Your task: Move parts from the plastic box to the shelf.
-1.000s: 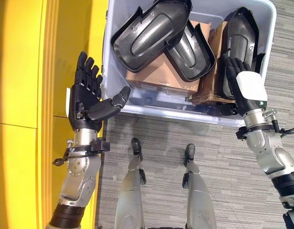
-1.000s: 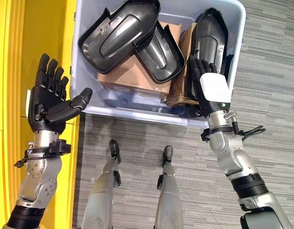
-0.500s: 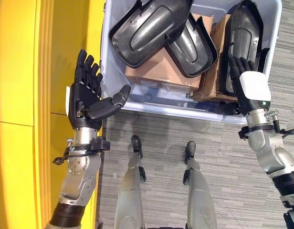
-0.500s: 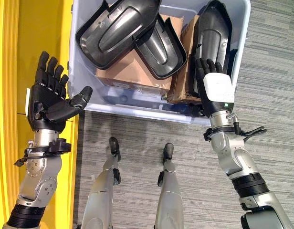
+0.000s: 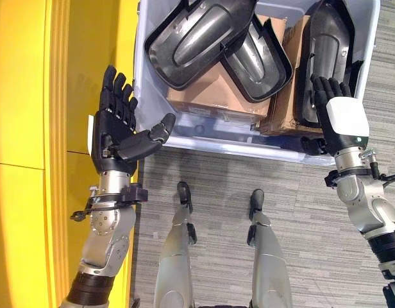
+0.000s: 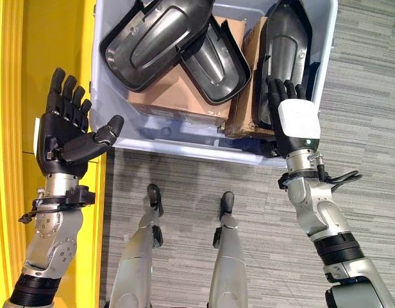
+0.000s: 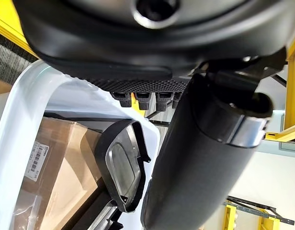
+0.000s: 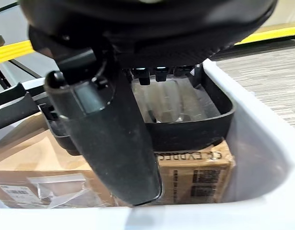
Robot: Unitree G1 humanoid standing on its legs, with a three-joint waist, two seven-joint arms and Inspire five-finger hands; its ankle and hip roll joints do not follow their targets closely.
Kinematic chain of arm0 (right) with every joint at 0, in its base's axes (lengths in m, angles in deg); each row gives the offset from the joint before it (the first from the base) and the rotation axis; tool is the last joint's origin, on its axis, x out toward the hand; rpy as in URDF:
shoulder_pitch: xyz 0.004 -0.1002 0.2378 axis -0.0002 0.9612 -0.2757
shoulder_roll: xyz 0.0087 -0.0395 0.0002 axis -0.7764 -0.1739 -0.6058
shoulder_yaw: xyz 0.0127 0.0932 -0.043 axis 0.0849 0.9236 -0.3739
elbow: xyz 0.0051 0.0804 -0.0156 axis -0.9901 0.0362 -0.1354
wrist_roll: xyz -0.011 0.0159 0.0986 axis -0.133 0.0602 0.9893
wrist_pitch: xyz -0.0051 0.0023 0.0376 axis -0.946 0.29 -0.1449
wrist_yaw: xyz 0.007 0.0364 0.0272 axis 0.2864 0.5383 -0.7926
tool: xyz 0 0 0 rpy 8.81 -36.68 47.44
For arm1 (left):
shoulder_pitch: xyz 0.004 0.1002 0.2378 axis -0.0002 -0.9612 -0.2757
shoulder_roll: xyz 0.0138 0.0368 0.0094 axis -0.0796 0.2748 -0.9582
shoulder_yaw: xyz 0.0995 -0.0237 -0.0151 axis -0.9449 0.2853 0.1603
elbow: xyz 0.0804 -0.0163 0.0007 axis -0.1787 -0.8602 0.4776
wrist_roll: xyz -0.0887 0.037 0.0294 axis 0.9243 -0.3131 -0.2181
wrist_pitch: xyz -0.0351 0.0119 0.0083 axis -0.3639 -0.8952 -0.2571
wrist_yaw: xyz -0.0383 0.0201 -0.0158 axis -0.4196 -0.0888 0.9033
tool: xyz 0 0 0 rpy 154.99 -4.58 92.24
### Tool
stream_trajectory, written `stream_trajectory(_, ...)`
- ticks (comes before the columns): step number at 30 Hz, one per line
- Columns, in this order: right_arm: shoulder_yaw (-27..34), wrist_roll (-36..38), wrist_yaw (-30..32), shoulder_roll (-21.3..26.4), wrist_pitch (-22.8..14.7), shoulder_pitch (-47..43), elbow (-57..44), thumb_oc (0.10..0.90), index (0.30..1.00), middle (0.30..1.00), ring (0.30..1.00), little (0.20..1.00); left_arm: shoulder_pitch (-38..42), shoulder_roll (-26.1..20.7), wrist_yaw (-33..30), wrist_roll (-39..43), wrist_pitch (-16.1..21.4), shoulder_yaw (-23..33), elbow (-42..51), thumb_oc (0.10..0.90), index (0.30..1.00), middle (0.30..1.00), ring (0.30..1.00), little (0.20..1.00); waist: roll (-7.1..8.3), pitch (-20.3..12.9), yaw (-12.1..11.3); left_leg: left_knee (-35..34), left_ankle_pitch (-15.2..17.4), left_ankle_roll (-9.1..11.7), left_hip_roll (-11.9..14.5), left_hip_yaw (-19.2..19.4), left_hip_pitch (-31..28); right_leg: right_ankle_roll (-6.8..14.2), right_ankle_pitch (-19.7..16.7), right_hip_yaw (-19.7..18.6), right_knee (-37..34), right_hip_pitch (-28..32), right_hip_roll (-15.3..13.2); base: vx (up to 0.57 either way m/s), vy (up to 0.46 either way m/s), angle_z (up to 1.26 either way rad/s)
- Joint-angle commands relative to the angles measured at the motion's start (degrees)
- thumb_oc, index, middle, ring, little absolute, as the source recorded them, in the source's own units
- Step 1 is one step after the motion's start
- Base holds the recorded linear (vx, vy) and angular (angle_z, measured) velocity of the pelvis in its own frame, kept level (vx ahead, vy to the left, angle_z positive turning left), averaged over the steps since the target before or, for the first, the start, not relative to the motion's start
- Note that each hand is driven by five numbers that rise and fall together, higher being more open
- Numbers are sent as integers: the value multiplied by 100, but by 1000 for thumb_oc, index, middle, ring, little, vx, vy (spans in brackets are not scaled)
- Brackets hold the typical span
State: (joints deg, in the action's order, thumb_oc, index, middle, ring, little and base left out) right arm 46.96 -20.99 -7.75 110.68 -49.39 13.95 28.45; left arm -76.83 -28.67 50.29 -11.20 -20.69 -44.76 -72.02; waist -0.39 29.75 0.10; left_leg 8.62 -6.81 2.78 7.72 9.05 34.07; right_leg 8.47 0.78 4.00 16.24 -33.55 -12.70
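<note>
Left eye view: the plastic box (image 5: 141,96) sits on grey carpet beside a yellow shelf (image 5: 31,128), loaded with dark moulded parts lying on brown cardboard cartons (image 5: 210,96). A large part (image 5: 197,38) lies across the far-left of the load, a second part (image 5: 258,61) is tucked partly under it, and a third part (image 5: 322,58) stands along the box's right wall. Over the last second the right hand (image 5: 338,119) has crept to the right over the near right corner of the box; its fingers, straight and spread, now lie on the lower end of the third part, where a second ago they were farther from the near rim. Nothing is gripped yet: the right wrist view shows that part (image 8: 181,108) just past the fingertips, resting on a carton, with the thumb clear of it. The left hand (image 5: 117,131) hangs outside the box's left wall, fingers spread wide and thumb out toward the wall, unchanged in pose and empty. All parts remain in the box, none on the shelf. Judgement: the reach phase of a pick is under way, with the right hand closing on the third part; a curl round its edge looks like the next need.
</note>
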Motion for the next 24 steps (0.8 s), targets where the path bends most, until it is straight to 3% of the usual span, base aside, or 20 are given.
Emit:
stream_trajectory(1,342,-112,594,419,-96,-361,-200,900,1000,1000,1000,1000,200,-128,-76,-160,672,255,601,900,1000,1000,1000,1000,-84,-284,153,679,715,170,83,-138,149,-147,375,123,-26,332,147,0,0,0)
stream_trajectory(3,356,-121,600,418,-83,-350,-203,900,1000,1000,1000,1000,200,-127,-79,-160,664,257,598,900,1000,1000,1000,1000,-89,-322,150,673,835,216,75,-198,101,-123,480,79,-5,363,160,0,0,0)
stream_trajectory(6,431,-112,658,402,-66,-305,-226,900,1000,1000,1000,1000,198,-118,-96,-172,666,249,605,900,1000,1000,1000,1000,-104,-291,162,671,717,170,77,-150,165,-157,395,110,8,286,168,2,-15,0)
stream_trajectory(8,441,-90,685,404,-58,-308,-205,900,1000,1000,1000,1000,199,-118,-114,-177,674,254,607,900,1000,1000,1000,1000,-111,-321,162,675,854,218,69,-202,124,-130,511,63,27,320,177,40,-10,0)
stream_trajectory(24,170,-42,684,377,-22,-641,-78,900,1000,1000,1000,1000,143,-101,-187,-168,692,298,666,900,1000,1000,1000,1000,-173,-241,124,687,838,201,25,-263,358,-152,548,69,92,114,211,5,-1,0)
